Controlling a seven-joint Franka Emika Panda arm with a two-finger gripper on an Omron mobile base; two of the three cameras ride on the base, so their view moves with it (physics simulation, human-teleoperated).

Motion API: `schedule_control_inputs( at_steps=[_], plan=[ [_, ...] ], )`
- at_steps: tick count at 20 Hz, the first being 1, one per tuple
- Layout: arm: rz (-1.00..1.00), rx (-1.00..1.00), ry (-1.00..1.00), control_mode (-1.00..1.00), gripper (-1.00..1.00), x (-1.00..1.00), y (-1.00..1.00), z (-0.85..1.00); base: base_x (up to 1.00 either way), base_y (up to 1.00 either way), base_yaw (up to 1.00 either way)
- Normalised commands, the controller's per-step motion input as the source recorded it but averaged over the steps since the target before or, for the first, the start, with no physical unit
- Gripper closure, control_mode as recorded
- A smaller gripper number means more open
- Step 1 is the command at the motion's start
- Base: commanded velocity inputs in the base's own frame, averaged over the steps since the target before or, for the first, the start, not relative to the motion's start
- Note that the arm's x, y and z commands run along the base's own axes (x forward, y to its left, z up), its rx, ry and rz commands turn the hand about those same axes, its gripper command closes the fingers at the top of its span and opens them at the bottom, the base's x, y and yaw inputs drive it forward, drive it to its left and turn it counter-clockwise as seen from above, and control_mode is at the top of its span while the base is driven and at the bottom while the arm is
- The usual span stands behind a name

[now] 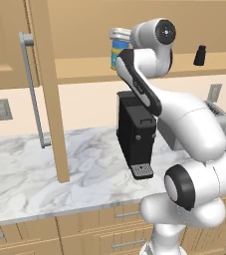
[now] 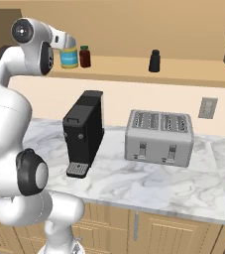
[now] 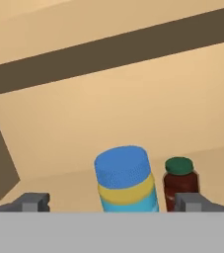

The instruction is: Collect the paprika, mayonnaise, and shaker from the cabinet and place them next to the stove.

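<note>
On the shelf of the open cabinet [image 2: 134,70] stand the mayonnaise [image 2: 69,58], the paprika [image 2: 85,56] just to its right, and the black shaker [image 2: 154,61] further right. In the hand view the blue-lidded mayonnaise [image 3: 126,180] sits between and beyond my gripper [image 3: 112,202], which is open with nothing in it. Its fingertips [image 3: 35,201] stand wide apart, and the right one overlaps the paprika [image 3: 180,179]. The arm covers part of the mayonnaise [image 1: 117,46] in the left base view, with the shaker [image 1: 200,55] to the right. The stove is out of view.
The cabinet door [image 1: 49,99] with its grey bar handle [image 1: 31,84] hangs open over the marble counter [image 1: 35,169]. A black coffee machine [image 2: 84,133] stands below the shelf, and a silver toaster [image 2: 158,137] is to its right. Wall outlets [image 2: 207,107] sit on the backsplash.
</note>
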Motion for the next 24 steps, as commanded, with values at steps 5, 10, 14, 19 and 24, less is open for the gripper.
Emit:
schedule_control_inputs(
  at_steps=[5, 10, 14, 19, 24],
  plan=[
    [0.0, -0.1, -0.01, -1.0, -1.0, 0.17, 0.0, -0.15, 0.0, 0.0, 0.0],
    [0.0, -0.1, 0.0, -1.0, -1.0, 0.23, 0.0, -0.08, 0.0, 0.0, 0.0],
    [0.0, -0.02, 0.01, -1.0, -1.0, 0.18, 0.0, 0.01, 0.0, 0.0, 0.0],
    [0.0, -0.02, 0.03, -1.0, -1.0, 0.22, 0.0, 0.0, 0.0, 0.0, 0.0],
    [0.0, -0.01, 0.02, -1.0, -1.0, 0.26, 0.0, 0.0, 0.0, 0.0, 0.0]
  ],
)
